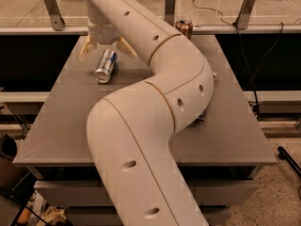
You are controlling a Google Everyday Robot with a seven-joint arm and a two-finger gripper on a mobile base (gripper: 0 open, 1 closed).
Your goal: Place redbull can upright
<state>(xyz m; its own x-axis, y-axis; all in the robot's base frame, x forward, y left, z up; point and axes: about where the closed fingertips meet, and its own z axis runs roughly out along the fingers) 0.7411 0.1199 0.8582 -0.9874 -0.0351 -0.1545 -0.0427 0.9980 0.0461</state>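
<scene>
Redbull can [105, 66] lies flat, top toward camera, under spread end effector [108, 53]

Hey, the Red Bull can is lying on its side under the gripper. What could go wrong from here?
1. The redbull can lies on its side on the table, with the open fingers of the gripper on either side of its far end. A nudge from one finger could roll it away.
2. The gold-brown can stands at the table's back edge, close to the arm. A swing might knock it off.
</scene>
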